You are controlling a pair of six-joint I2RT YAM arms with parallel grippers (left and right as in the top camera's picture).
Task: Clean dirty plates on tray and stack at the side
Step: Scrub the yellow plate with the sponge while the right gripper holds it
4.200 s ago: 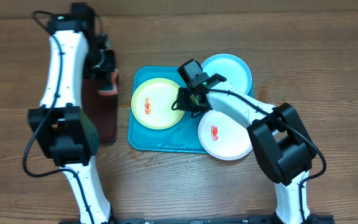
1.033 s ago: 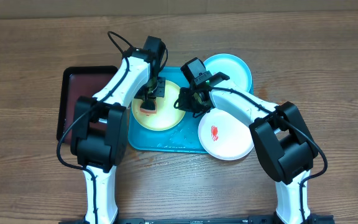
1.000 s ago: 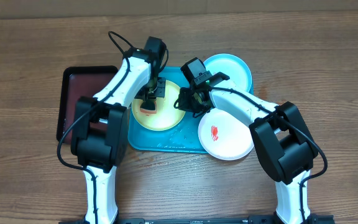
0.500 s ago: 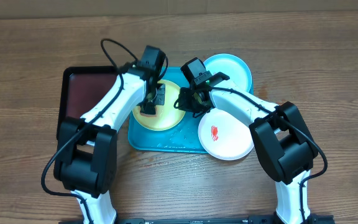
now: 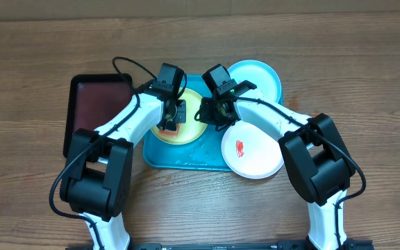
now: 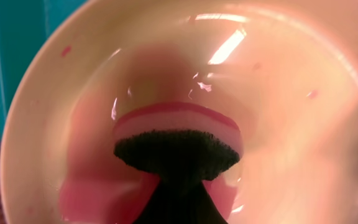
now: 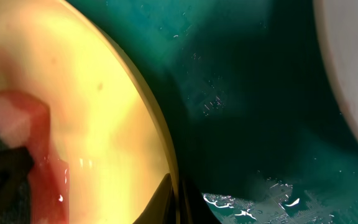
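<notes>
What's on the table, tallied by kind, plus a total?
Plates: 3 (yellow plate, cyan plate, white plate)
Trays: 2 (turquoise tray, black tray)
Sponges: 1 (sponge)
Total: 6

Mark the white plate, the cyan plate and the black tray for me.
white plate (image 5: 261,158): overhead view, bare lower right of its inside.
cyan plate (image 5: 261,78): overhead view, middle of its inside.
black tray (image 5: 92,104): overhead view, its dark-red floor.
</notes>
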